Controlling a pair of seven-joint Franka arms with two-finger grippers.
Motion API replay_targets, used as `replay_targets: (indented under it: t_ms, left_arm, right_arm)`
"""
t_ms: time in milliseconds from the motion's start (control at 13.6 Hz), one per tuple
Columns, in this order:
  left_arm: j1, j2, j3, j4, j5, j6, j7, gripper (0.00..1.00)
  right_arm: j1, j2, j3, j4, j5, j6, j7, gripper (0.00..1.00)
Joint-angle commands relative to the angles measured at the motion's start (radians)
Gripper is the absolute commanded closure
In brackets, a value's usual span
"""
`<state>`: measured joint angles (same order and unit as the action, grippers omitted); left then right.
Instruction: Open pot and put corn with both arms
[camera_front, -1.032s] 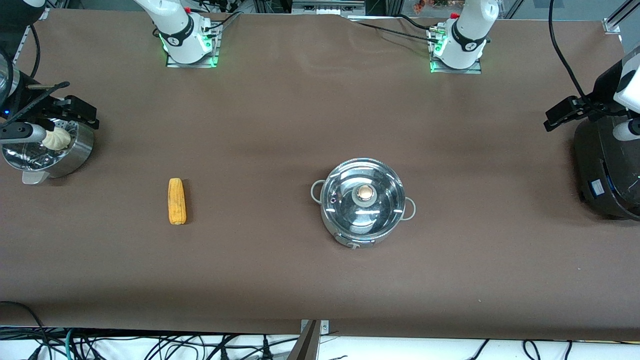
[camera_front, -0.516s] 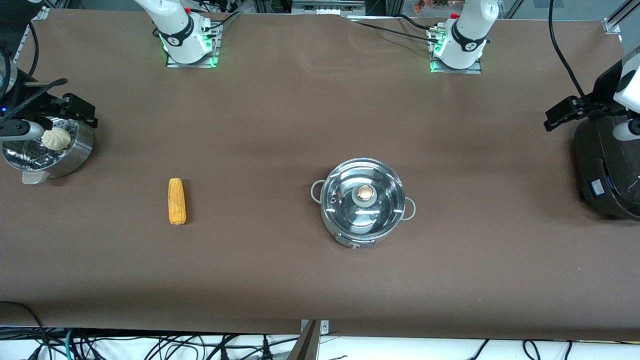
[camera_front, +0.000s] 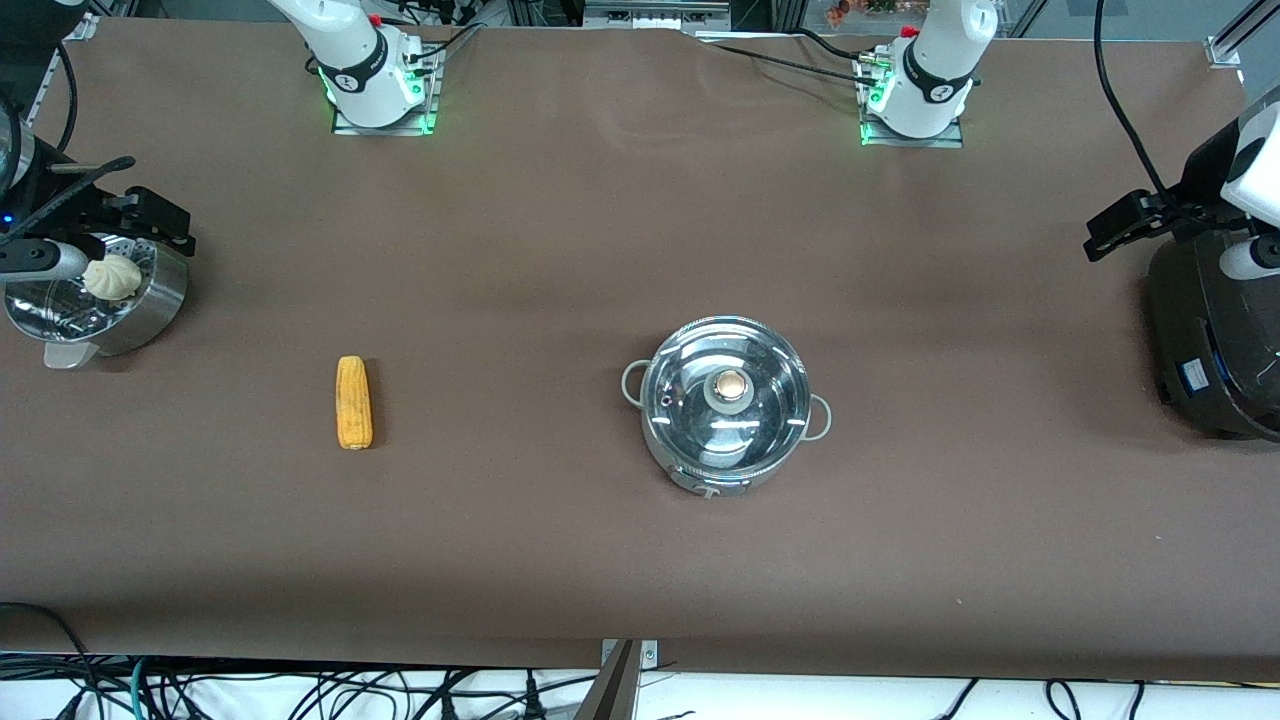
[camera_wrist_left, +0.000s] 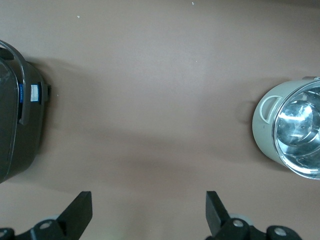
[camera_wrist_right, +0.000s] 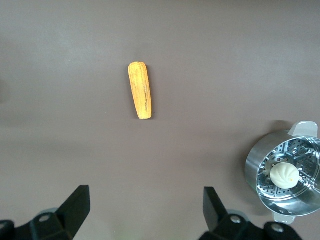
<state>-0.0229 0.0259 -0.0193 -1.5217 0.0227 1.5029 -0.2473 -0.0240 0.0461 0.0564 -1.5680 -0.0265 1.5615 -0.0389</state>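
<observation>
Front view — desk (camera_front: 560, 250): brown, both arm bases standing along its top edge
Front view — pot (camera_front: 725, 405): upright on the desk, glass lid (camera_front: 700, 440) seated, copper knob (camera_front: 731, 383) at the centre, grey loop handles at either side
Front view — corn (camera_front: 353, 402): lying flat on the desk, well apart from the pot, toward the right arm's end
Front view — right tool (camera_front: 140, 222): in the air at the right arm's end of the desk, over the rim of the steamer pot (camera_front: 150, 310); a white bun (camera_front: 111, 277) sits in that pot
Front view — left tool (camera_front: 1125, 225): in the air at the left arm's end of the desk, just beside the top of the black cooker (camera_front: 1215, 350); whether its fingers are spread is not clear from this view

Left wrist view — left tool (camera_wrist_left: 149, 217): fingers spread wide, nothing between them, bare desk below
Left wrist view — pot (camera_wrist_left: 292, 127): off to one side of the tool, well apart from it, one loop handle facing the tool's side
Left wrist view — black cooker (camera_wrist_left: 17, 125): off to the tool's opposite flank, also well apart

Right wrist view — right tool (camera_wrist_right: 145, 212): fingers spread wide, holding nothing
Right wrist view — corn (camera_wrist_right: 140, 90): ahead of the tool on the bare desk, clear of both fingers
Right wrist view — steamer pot (camera_wrist_right: 257, 172): off to one side of the tool, bun (camera_wrist_right: 284, 175) resting on its perforated floor
</observation>
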Motion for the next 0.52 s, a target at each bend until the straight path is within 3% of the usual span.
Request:
replay_targets:
  t_ms: [0, 442]
  left_arm:
    - [-0.006, -0.015, 0.009, -0.009, -0.007, -0.001, 0.013, 0.00]
    - [-0.008, -0.014, 0.009, -0.026, -0.001, -0.001, 0.029, 0.00]
  right_arm:
    - [-0.002, -0.008, 0.005, 0.006, 0.000, -0.003, -0.009, 0.00]
    - [-0.002, 0.017, 0.003, 0.005, -0.003, 0.006, -0.009, 0.00]
